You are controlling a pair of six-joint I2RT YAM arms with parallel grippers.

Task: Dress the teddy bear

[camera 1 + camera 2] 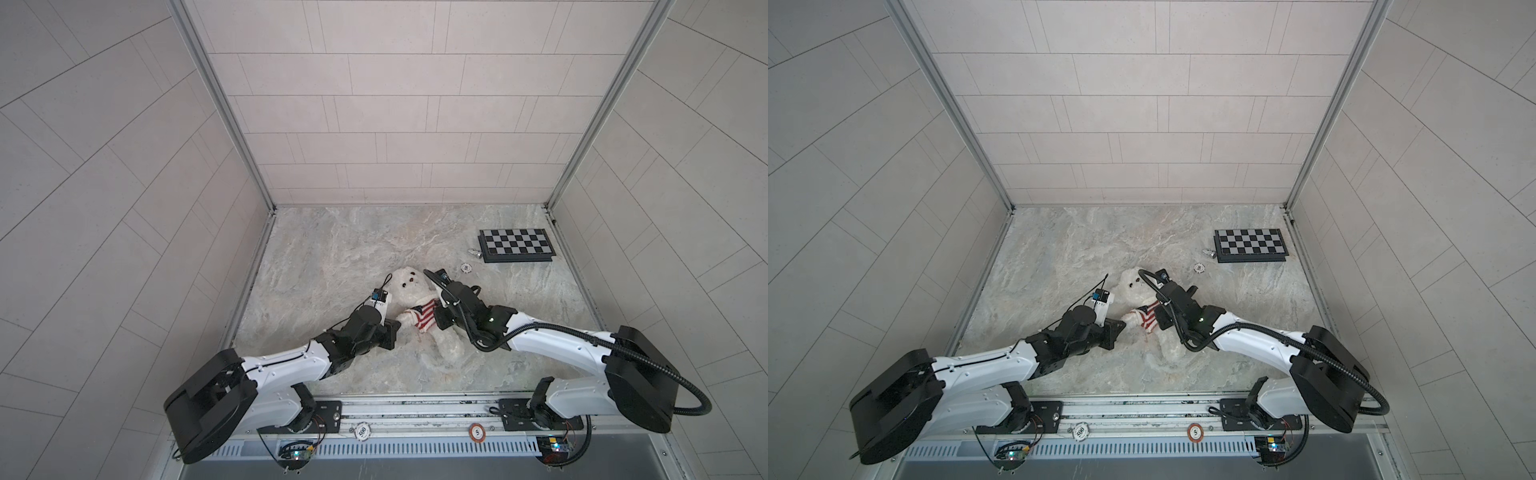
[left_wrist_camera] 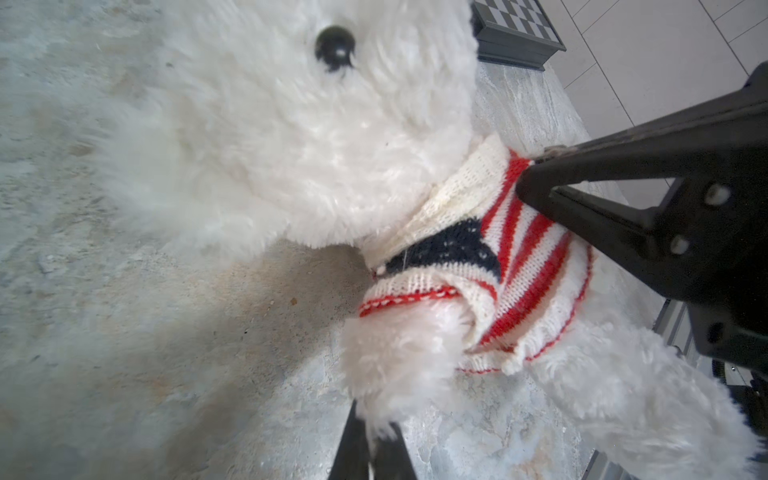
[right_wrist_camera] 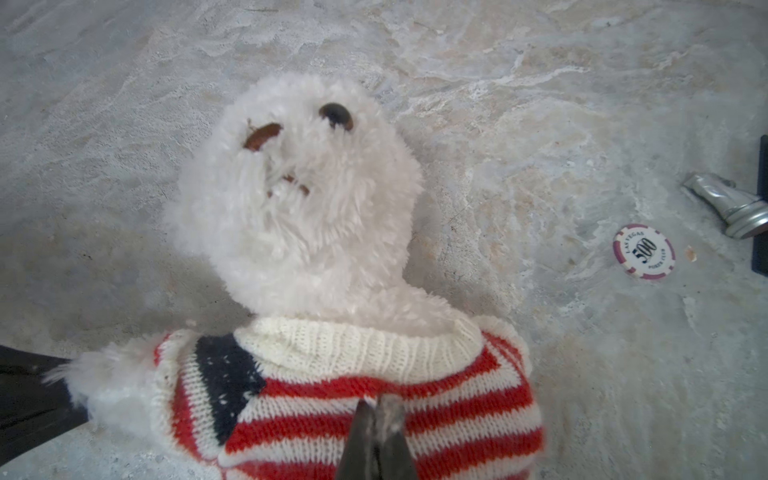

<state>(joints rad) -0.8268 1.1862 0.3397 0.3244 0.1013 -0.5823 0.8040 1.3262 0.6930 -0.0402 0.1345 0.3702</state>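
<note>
The white fluffy teddy bear point(image 1: 409, 283) point(image 1: 1133, 283) lies on its back on the marble table, head toward the far wall. A red-and-white striped sweater point(image 1: 423, 313) point(image 3: 457, 407) with a navy patch covers its chest, and its cream collar sits at the neck. One paw point(image 2: 395, 357) sticks out of a sleeve. My left gripper point(image 2: 376, 430) point(image 1: 398, 327) is shut on the fur at that paw's tip. My right gripper point(image 3: 376, 401) point(image 2: 525, 183) is shut on the sweater's red knit just below the collar. The bear's legs point(image 1: 451, 349) lie bare toward the front.
A small chessboard point(image 1: 515, 245) lies at the far right, with a silver chess piece point(image 3: 731, 205) and a poker chip point(image 3: 643, 251) beside it, right of the bear's head. Two more chips point(image 1: 362, 430) point(image 1: 477, 432) rest on the front rail. Tiled walls enclose three sides.
</note>
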